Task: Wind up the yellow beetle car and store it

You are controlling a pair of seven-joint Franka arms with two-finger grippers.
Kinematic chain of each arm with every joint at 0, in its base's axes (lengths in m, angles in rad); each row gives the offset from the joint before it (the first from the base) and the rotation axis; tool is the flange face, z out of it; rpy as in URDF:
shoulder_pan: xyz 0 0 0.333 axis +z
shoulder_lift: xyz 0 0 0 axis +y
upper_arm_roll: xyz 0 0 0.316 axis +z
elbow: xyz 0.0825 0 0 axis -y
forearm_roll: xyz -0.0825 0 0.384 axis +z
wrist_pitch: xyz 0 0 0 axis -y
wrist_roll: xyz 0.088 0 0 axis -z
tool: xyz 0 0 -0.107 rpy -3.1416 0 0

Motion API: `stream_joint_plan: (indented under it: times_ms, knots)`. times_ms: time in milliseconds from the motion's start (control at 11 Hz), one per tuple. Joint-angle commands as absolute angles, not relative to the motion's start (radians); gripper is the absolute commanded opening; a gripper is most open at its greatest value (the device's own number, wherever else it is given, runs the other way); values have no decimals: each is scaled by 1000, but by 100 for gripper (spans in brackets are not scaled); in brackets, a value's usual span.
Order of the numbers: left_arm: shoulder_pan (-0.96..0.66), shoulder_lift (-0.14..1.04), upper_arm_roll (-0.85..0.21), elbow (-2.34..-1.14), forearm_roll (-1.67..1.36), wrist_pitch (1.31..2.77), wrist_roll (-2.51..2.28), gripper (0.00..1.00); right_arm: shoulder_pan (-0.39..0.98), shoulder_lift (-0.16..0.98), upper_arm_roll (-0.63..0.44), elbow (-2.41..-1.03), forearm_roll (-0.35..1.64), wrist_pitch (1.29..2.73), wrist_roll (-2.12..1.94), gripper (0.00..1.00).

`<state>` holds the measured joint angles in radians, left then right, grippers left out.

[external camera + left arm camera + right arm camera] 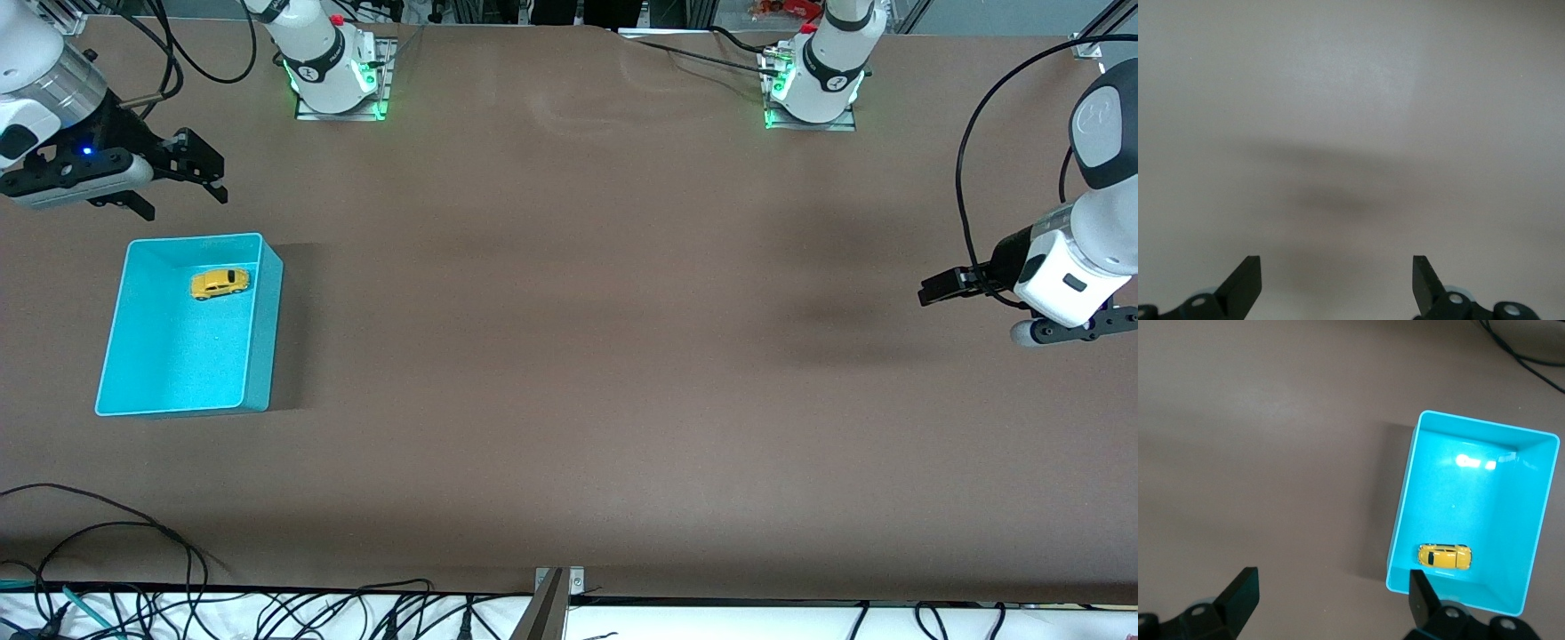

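The yellow beetle car lies inside the turquoise bin, on its floor in the part farther from the front camera, close to the bin's wall on that side. It sits on its wheels and is free of both grippers.

The right gripper hangs in the air over the table just outside the bin, past the rim farthest from the front camera. Its fingers are spread apart and hold nothing. In the right wrist view the car shows inside the bin just beside one fingertip, not between the two.

The left gripper waits well apart from the bin, over bare table at the left arm's end. Its fingers are also spread and empty, with only the table surface showing between them.
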<state>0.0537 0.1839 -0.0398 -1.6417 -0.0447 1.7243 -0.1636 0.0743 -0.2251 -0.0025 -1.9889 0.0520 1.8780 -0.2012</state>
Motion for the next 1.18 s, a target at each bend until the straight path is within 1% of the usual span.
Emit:
stream_joint_plan:
  times_ms: [0, 273, 455, 545, 1091]
  knots:
    - [58, 192, -40, -1626, -57, 1710, -138, 100, 74, -229, -9, -1956, 40, 1829, -181, 100]
    - [58, 193, -38, -1624, -57, 1712, -138, 100, 74, -229, -9, -1948, 41, 1819, -149, 100]
    - [58, 193, -38, -1624, -57, 1712, -138, 100, 77, -219, 2, -1895, 34, 1760, -65, 100]
    - [58, 193, -40, -1624, -57, 1712, -138, 100, 75, -212, 0, -1881, 32, 1752, -64, 100]
    - [58, 193, -40, -1624, -57, 1712, -138, 100, 25, -192, -12, -1847, 26, 1740, -61, 100]
